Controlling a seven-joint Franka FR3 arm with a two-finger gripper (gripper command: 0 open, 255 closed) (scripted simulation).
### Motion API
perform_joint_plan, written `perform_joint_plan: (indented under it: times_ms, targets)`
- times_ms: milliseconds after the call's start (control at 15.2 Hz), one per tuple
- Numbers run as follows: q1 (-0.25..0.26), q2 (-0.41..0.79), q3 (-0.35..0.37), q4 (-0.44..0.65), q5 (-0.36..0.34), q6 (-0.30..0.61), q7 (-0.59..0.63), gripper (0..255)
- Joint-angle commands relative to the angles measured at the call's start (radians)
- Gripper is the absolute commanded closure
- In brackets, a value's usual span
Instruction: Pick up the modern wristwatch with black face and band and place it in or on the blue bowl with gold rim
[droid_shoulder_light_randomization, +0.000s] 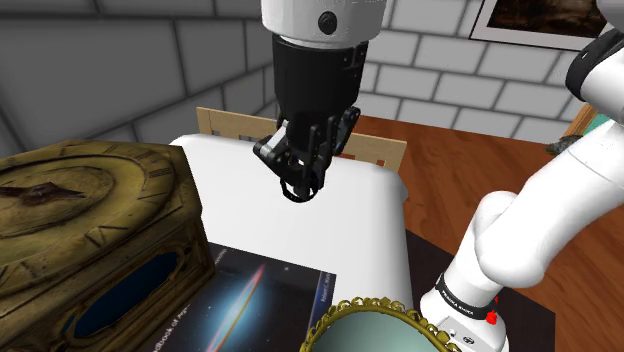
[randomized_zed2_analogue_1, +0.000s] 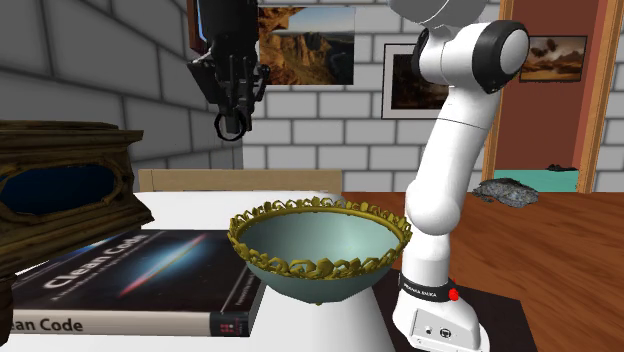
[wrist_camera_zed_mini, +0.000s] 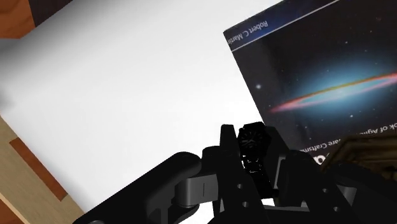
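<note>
I judged the step in hand to be the carry: pickup complete, placement not yet done. The gripper (droid_shoulder_light_randomization: 304, 162) hung clear above the white table (droid_shoulder_light_randomization: 365, 215), with no contact between the two.

Hand state: the fingers (wrist_camera_zed_mini: 224, 151) were closed most of the way and clamped on the wristwatch (wrist_camera_zed_mini: 254, 141). Its black face sat between them, and in the second exterior view its band hung as a loop just under the fingertips (randomized_zed2_analogue_1: 231, 126). I saw the hand touching nothing else.

The blue-green bowl (randomized_zed2_analogue_1: 320, 245) with its gold scrolled rim stood below the hand and off to one side, toward the arm's base. A dark book (wrist_camera_zed_mini: 318, 83) lay on the table beneath and beside the hand. An ornate clock lay near.

Next move, as I judged it: travel sideways at the present height until the watch hangs over the bowl's opening, lower past the rim, then part the fingers. The rim's raised scrollwork could snag the dangling band.
</note>
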Motion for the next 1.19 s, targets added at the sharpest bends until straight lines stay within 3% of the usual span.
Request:
perform_joint_plan:
  times_ms: [0, 462, 858, 1122]
  targets:
    - [0.017, -0.022, 0.022, -0.007, 0.023, -0.011, 0.039, 255]
    - [0.064, -0.068, 0.117, 0.009, 0.09, -0.059, 0.184, 255]
    - [0.08, -0.057, 0.245, 0.07, 0.126, -0.099, 0.339, 255]
    - [0.097, -0.092, 0.225, -0.01, 0.147, -0.045, 0.324, 255]
